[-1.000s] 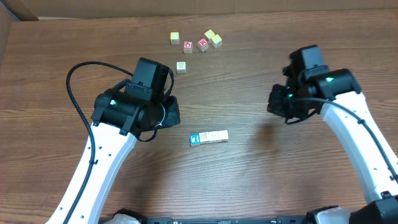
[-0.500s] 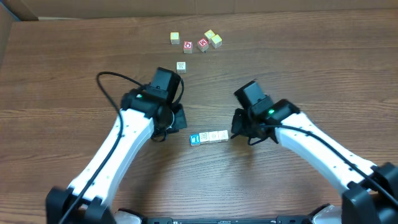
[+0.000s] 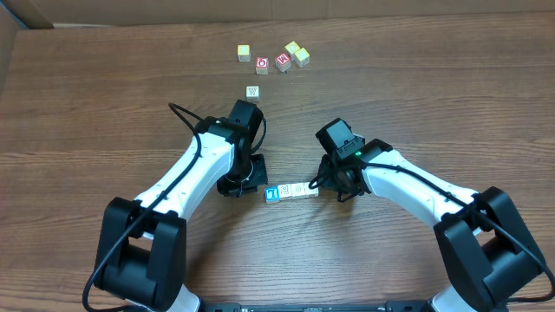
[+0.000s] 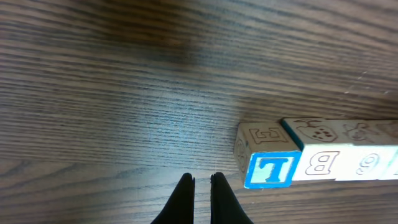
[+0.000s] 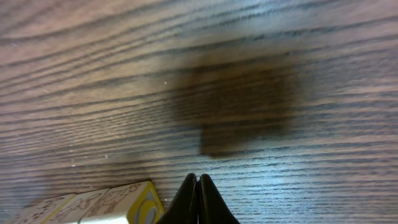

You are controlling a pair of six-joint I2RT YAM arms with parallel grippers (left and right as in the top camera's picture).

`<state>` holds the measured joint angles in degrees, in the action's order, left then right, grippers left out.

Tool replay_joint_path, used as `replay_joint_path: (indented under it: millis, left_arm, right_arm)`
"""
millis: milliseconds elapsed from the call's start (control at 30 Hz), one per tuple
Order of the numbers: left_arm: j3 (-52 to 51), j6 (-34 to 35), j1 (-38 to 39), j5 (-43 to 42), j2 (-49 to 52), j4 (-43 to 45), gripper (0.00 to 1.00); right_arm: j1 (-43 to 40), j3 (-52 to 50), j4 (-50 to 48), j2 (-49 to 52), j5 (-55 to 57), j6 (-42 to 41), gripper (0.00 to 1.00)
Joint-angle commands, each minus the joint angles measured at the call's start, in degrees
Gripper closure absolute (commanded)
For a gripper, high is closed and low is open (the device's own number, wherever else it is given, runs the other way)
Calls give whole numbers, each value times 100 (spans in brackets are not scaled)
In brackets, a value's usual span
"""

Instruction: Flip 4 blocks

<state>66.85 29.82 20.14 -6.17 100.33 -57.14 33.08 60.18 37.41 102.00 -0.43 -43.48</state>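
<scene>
Worktop (image 3: 69, 130): brown wood grain, overhead view.

Left arm (image 3: 195, 165): comes in from the near edge, left of centre, wrist bent down over mid-worktop.

Left fingers (image 4: 180, 205): drawn together, only a sliver showing between the tips, nothing held. The tips point at bare wood just left of the blocks and stand apart from them.

Dotted cube (image 3: 252, 92): white, alone, between the left arm and the far edge.

Cubes (image 3: 262, 63): five loose ones bunched near the far edge, about centre. Two are red-faced and three yellowish. They lie well apart from both arms.

Blocks (image 3: 290, 191): four in one straight row, face to face and touching. The row runs parallel to the near edge, about mid-worktop, between the two arms.
- Blue block (image 4: 268, 171): left end of the row. One side face is blue with a white T, and an E shows on top.
- Next in the row are pale faces, one printed B and one printed 6.
- The right-end block shows a yellow ring on its end face in the right wrist view.

Right fingers (image 5: 186, 205): pressed fully together, empty. The tips sit over bare wood just right of the row's right end, with a dark shadow on the grain beyond them. Cannot tell whether the tips touch the worktop.

Right arm (image 3: 416, 186): enters from the near right corner.
</scene>
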Motion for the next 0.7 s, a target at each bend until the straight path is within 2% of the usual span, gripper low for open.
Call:
replay_joint_path:
  millis: [0,667]
  left_arm:
    - [-105,-175,33,-136,111,13,96]
    - [-549,-151,278,-94,140,446,96]
  right_arm:
    - [9,-50,-37,9,-155,-46,96]
    - [72,-133,-247,59,-354,-50,96]
